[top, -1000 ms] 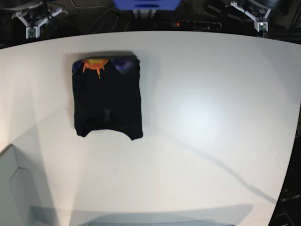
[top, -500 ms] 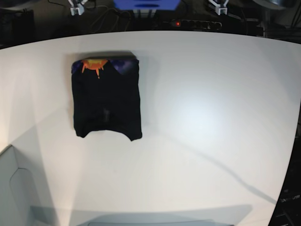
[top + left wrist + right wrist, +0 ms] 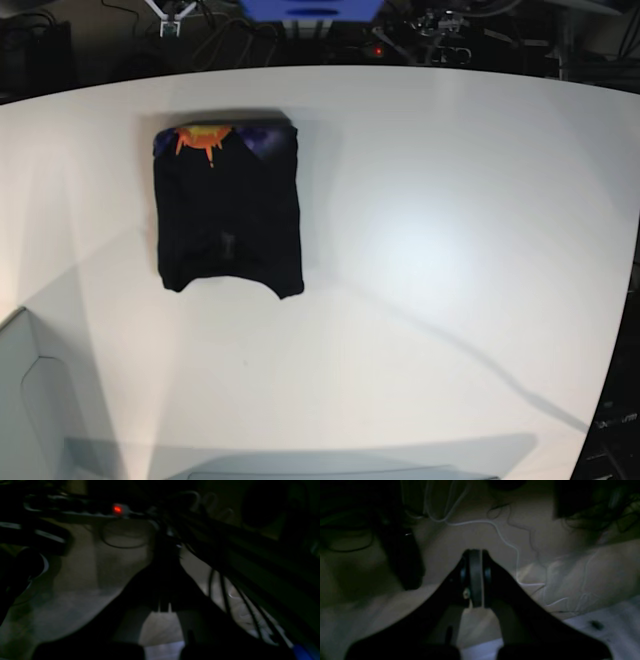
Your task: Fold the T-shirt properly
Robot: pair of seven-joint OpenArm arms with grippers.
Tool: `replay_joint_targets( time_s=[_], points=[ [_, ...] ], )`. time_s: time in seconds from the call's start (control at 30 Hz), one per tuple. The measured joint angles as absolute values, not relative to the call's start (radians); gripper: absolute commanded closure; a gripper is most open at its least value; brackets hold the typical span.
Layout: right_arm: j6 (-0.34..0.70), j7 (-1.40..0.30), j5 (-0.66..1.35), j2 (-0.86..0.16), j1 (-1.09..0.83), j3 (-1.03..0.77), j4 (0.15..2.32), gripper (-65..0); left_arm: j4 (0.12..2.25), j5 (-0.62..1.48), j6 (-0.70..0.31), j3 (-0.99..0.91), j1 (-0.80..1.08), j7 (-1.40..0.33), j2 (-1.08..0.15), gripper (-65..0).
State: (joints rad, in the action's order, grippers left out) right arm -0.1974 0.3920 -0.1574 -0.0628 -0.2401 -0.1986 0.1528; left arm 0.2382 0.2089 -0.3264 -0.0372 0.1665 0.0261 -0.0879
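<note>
The T-shirt (image 3: 228, 208) lies folded into a neat black rectangle on the left part of the white table (image 3: 450, 230). Its orange-and-purple print shows along the far edge. Neither gripper is near it. Only a white tip of my right gripper (image 3: 172, 20) shows beyond the table's far edge. In the right wrist view my right gripper (image 3: 475, 555) is shut and holds nothing, over a dim floor with cables. In the left wrist view my left gripper (image 3: 164, 580) is a dark shape, shut and holding nothing. The T-shirt is out of both wrist views.
A power strip with a red light (image 3: 378, 50) (image 3: 117, 509) and loose cables (image 3: 505, 540) lie behind the table. A blue box (image 3: 310, 10) stands at the far middle. A grey panel (image 3: 30, 400) sits at the near left corner.
Both arms have drawn back behind the table's far edge and inward, almost out of the base view. The folded T-shirt has not moved.
</note>
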Motion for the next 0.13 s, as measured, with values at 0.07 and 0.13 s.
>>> replay_joint_targets(
  time_s=[0.07, 0.13],
  points=[
    [-0.237, 0.393, -0.158, -0.052, -0.234, -0.16, 0.157, 0.0, 0.235, 0.21, -0.326, -0.037, 0.165, 0.023, -0.093, 0.0],
    [-0.237, 0.394, -0.158, -0.041, -0.232, -0.14, 0.157, 0.0, 0.23, 0.21, -0.323, -0.038, 0.156, 0.022, -0.103, 0.0]
  ],
)
